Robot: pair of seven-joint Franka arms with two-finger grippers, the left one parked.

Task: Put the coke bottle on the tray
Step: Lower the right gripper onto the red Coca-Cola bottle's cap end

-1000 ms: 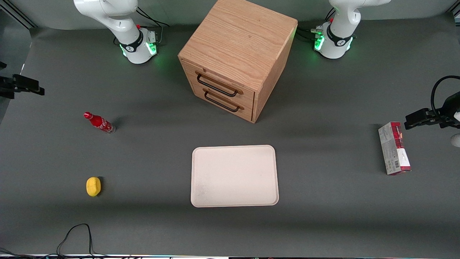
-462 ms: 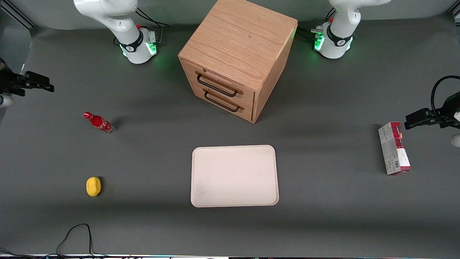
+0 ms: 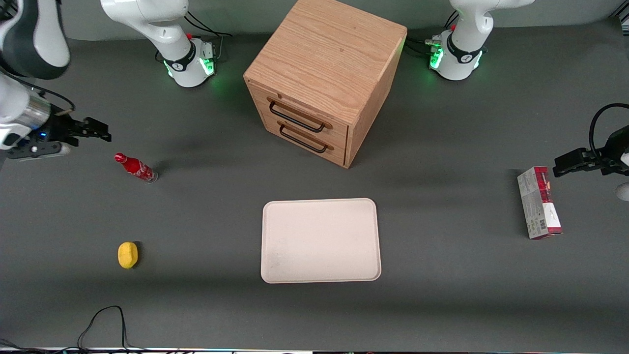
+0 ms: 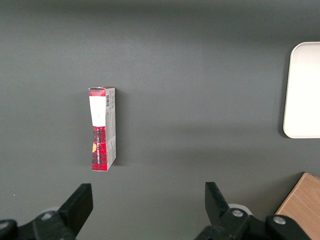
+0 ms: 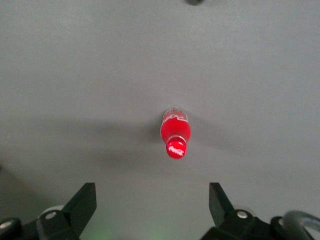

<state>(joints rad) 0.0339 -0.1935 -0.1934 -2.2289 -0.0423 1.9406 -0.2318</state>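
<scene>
The coke bottle, small, slim and red with a red cap, stands upright on the dark table toward the working arm's end. The right wrist view shows it from above, cap up. My gripper is open and empty; it hangs above the table, a little farther from the front camera than the bottle, and does not touch it. In the right wrist view the gripper has its fingers spread wide with the bottle ahead of the gap. The cream tray lies flat and empty near the table's middle.
A wooden drawer cabinet stands farther from the front camera than the tray. A yellow lemon lies nearer the camera than the bottle. A red-and-grey carton box lies toward the parked arm's end. A black cable runs along the near edge.
My gripper has moved in from the table's edge toward the bottle, and more of the arm has come into the front view. The bottle, tray and other things have not moved.
</scene>
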